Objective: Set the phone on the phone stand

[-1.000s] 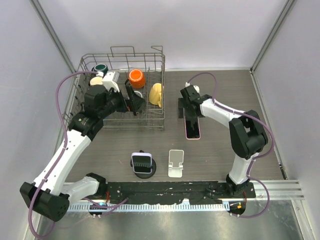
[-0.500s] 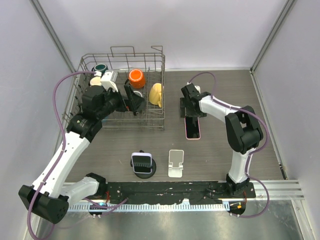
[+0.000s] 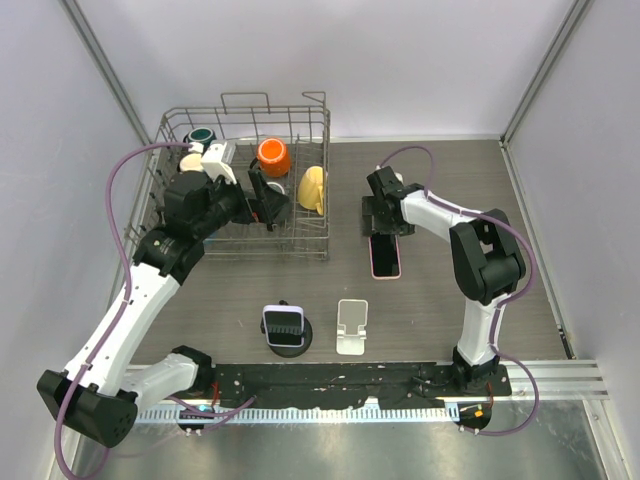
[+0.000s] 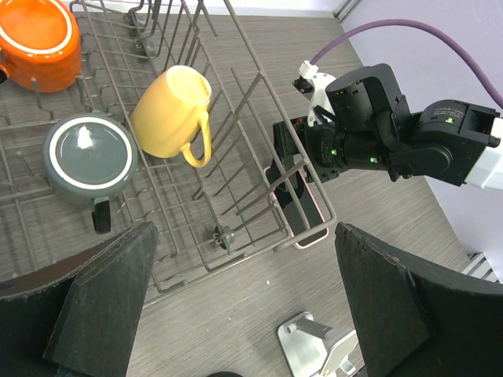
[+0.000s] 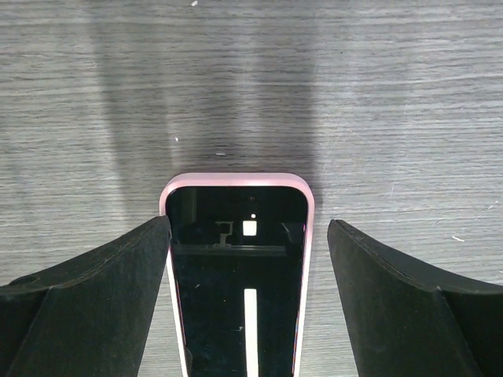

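Note:
The phone [image 3: 385, 258], black screen up in a pink case, lies flat on the table right of centre. My right gripper [image 3: 384, 224] hangs low over its far end. In the right wrist view the phone [image 5: 236, 275] lies between the open fingers of the right gripper [image 5: 249, 228]; the left finger sits at the case's edge and the right finger stands off it. The white phone stand [image 3: 351, 327] is near the front and carries nothing. My left gripper [image 3: 268, 205] is open over the dish rack, holding nothing. The left wrist view looks past the rack to the stand [image 4: 318, 345].
A wire dish rack [image 3: 327, 150] at the back left holds a yellow mug [image 4: 173, 110], an orange pot [image 4: 35, 35] and a grey cup [image 4: 90, 157]. A black stand with a purple phone [image 3: 285, 325] is left of the white stand.
The right arm's elbow has folded in and its gripper has shifted slightly toward the phone's far end. The left arm has hardly moved.

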You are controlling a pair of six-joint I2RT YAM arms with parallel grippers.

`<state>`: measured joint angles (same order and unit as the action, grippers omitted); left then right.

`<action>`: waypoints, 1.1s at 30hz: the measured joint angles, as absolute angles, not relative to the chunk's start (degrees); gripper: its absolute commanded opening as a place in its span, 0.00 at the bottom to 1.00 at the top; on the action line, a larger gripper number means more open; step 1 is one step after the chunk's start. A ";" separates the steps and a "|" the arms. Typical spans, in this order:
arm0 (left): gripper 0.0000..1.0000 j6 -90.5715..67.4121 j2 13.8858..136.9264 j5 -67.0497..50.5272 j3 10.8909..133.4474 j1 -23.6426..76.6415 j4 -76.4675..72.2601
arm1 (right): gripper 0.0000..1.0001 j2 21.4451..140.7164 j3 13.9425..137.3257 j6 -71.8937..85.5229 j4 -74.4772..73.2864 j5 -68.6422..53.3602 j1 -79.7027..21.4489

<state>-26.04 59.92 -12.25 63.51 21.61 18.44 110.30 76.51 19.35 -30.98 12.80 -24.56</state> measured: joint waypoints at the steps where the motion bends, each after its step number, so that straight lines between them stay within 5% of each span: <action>1: 1.00 -26.04 59.92 -12.25 63.53 21.63 18.44 | 0.87 110.30 76.51 19.25 -30.89 12.69 -24.53; 16: 1.00 -25.85 60.25 -12.71 63.51 21.61 18.41 | 0.87 110.30 73.60 18.55 -27.81 10.17 -24.64; 21: 1.00 -25.41 60.31 -12.56 63.51 21.61 18.41 | 0.59 111.20 74.72 18.28 -28.77 9.06 -24.51; 24: 1.00 -25.28 60.64 -12.62 63.51 21.61 18.41 | 0.17 111.83 75.88 18.37 -30.20 8.36 -24.16; 26: 1.00 -25.28 60.99 -12.69 63.51 21.61 18.41 | 0.05 111.87 75.90 18.55 -30.22 8.34 -24.16; 33: 1.00 -25.26 61.12 -13.02 63.51 21.61 18.44 | 0.01 106.28 69.56 20.08 -25.91 11.22 -24.34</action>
